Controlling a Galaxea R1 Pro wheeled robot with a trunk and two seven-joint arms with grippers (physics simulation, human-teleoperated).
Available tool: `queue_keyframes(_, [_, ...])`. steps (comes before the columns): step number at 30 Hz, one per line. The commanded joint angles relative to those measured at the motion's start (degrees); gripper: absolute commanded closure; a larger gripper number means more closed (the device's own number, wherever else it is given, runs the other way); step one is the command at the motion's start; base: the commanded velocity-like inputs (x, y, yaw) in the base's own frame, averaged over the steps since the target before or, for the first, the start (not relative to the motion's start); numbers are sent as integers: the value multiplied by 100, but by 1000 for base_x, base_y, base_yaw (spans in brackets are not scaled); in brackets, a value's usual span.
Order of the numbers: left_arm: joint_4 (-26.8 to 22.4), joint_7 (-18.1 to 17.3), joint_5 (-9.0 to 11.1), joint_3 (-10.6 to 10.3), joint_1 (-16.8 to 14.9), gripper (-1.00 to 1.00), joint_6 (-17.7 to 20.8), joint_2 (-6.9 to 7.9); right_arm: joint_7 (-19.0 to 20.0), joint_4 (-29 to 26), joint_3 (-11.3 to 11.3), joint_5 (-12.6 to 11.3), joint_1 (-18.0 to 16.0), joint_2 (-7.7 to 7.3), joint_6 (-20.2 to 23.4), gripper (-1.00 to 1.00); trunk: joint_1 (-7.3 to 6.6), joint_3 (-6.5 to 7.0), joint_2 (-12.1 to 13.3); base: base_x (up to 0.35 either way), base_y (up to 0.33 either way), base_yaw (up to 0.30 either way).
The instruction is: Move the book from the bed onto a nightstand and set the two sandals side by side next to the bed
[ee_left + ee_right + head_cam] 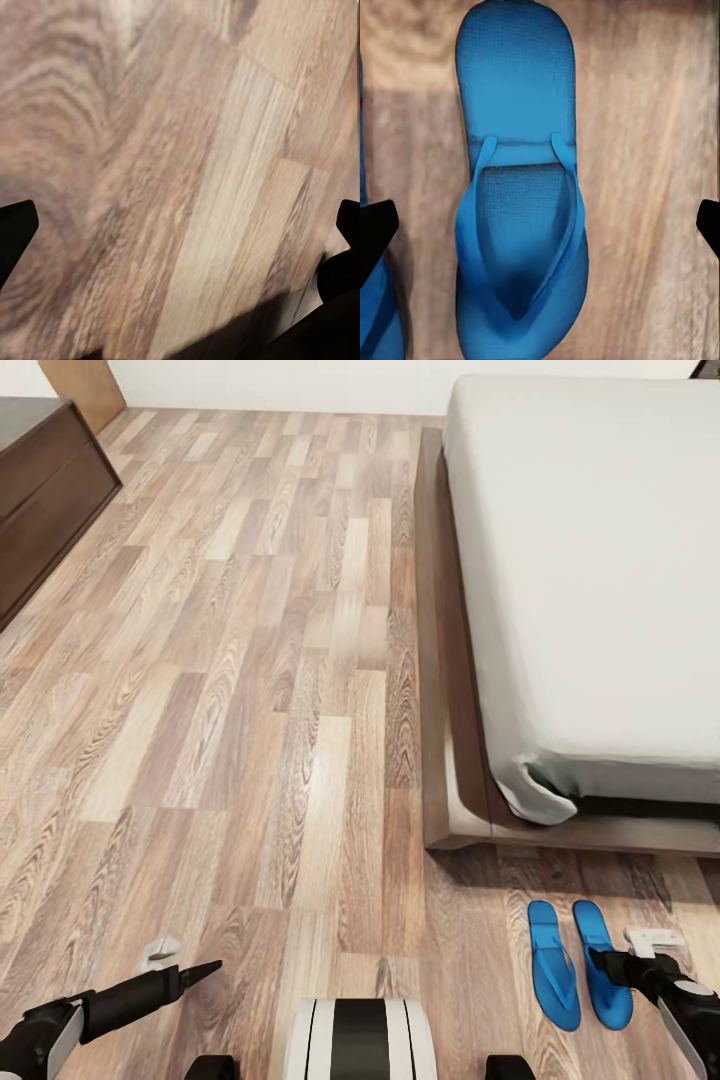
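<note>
Two bright blue sandals lie side by side on the wood floor just past the foot corner of the bed (600,560): the left sandal (553,965) and the right sandal (597,940). My right gripper (622,966) hovers open over the right sandal; in the right wrist view that sandal (521,112) lies between the spread fingers of the gripper (540,225), and the other sandal (371,315) peeks in at the edge. My left gripper (195,972) is open above bare floor, fingertips (15,232) wide apart. The book is out of view, and just a corner of a nightstand shows at the top right edge.
The bed's dark wooden frame (435,660) runs along the right side of the floor. A long low dark-brown bench (40,490) stands at the far left. Wide plank floor (250,660) stretches between them. My own base (360,1040) sits at the bottom centre.
</note>
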Motion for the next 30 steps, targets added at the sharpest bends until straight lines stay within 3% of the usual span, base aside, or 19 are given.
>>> queue_keyframes(1, [-3,-19,-35,44,-3,-100,60,-5,146,-47,-29,-14,2,-3,38,-100,-3,20,0,0,0,0])
queue_keyframes(4, [-1,43,-40,43,-3,-100,56,-7,725,-74,-43,-92,1,-33,44,-100,-11,86,4,0,0,0])
queue_keyframes(5, [0,61,-42,43,-3,-100,54,-31,1089,-60,-54,-156,3,-47,44,-100,-13,108,6,0,0,0])
queue_keyframes(9, [3,102,-63,43,-3,-100,44,-131,3152,261,-93,-635,13,-135,42,-100,-24,197,11,0,0,0])
queue_keyframes(11, [4,152,-65,43,-3,-100,43,-138,3678,609,-96,-716,15,-315,38,-100,-29,241,14,0,0,0])
queue_keyframes(13, [48,254,-71,43,-3,-100,26,-144,4249,1212,-98,-819,17,-614,8,-100,-34,286,16,0,0,0])
queue_keyframes(15, [327,347,-79,43,-3,-100,-144,-141,4662,1864,-101,-1057,18,-788,-48,-100,-39,330,19,0,0,0])
queue_keyframes(19, [762,396,-78,43,-3,-100,-686,-135,4900,2598,-100,-1504,18,-884,-447,-100,-50,419,24,0,0,0])
queue_keyframes(22, [878,410,-71,38,-3,-100,-874,-198,4929,3007,-95,-1689,18,-902,-798,-100,-57,485,28,0,0,0])
queue_keyframes(30, [917,420,-70,46,-3,-100,-940,-273,4911,3180,-94,-1756,18,-892,-974,-100,-78,662,39,0,0,0])
